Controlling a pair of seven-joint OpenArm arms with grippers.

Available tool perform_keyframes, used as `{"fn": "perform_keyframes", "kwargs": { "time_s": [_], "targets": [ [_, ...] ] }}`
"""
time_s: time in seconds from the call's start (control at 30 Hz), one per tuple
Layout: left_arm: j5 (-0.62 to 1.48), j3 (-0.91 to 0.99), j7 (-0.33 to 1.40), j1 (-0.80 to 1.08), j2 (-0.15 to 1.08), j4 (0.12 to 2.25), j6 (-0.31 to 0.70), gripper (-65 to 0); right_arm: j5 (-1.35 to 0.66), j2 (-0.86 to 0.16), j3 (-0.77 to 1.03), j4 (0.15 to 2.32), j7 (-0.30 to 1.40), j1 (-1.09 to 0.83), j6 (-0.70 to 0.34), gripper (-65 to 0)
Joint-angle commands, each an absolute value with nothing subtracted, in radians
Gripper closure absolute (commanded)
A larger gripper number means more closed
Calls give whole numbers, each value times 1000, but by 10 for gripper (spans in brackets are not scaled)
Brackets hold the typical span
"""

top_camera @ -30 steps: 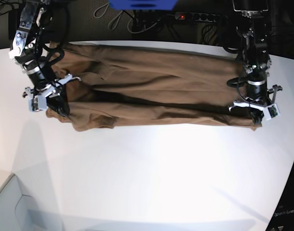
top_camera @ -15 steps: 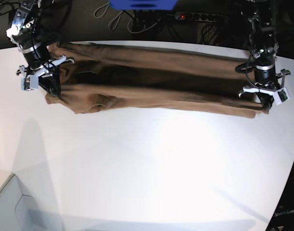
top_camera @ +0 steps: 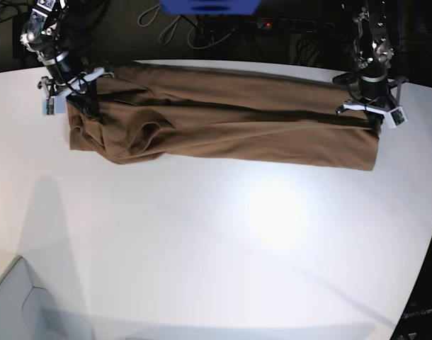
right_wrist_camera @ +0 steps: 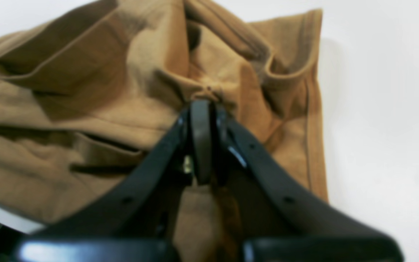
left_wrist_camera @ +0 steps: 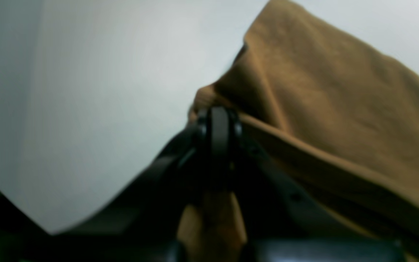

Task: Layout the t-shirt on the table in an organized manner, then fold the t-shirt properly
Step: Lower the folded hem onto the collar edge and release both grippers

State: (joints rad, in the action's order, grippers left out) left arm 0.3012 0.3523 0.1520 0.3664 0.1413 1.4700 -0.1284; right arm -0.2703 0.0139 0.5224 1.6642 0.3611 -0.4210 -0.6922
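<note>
arms: black, silver collars, looped black cables | claws: black curved fingers (right_wrist_camera: 267, 174), round screws, white wrist brackets

The 2 arms reach down from the far side, well apart. The left pincer (top_camera: 372, 117) is clamped on cloth, jaws together. The right pincer (top_camera: 80, 103) is likewise pinched tight on a bunched fold.

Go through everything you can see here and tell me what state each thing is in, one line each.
t-shirt: stretched out lengthwise across the far part of the table, held at both ends, bunched and wrinkled at the right gripper's end.
table: white top, the shirt lying on its far part.
left gripper: shut on the t-shirt, at one end.
right gripper: shut on the t-shirt, at the bunched end.
</note>
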Motion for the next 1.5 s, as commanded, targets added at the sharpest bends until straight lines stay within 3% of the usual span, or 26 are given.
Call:
{"fn": "perform_keyframes", "kwargs": {
  "time_s": [0.0, 0.1, 0.17, 0.3, 0.43, 0.63, 0.87, 1.13, 1.47],
  "targets": [
    [298, 358, 128, 360, 153, 1480, -130, -6, -291, 7, 526, 1681, 337, -421, -698, 0],
    [298, 358, 130, 361, 156, 1480, -130, -26, -291, 7, 526, 1681, 338, -423, -698, 0],
    [298, 358, 130, 364, 157, 1489, -130, -97, -291, 7, 526, 1682, 340, -423, -698, -9],
    [298, 363, 128, 366, 153, 1504, -130, -250, -291, 8, 526, 1685, 340, -426, -698, -156],
    [300, 369, 128, 410, 151, 1609, -130, -273, -294, 10, 533, 1742, 335, -456, -698, -260],
    [300, 372, 128, 430, 151, 1667, -131, -276, -295, 67, 530, 1873, 337, -490, -698, -269],
    [300, 412, 128, 377, 139, 1584, -133, -282, -291, 90, 486, 1847, 338, -478, -698, -270],
    [300, 392, 128, 344, 130, 1484, -131, -520, -291, 62, 421, 1736, 337, -456, -698, -271],
    [300, 275, 128, 344, 131, 1419, -131, -501, -291, 50, 420, 1705, 337, -444, -698, -271]
  ]
}}
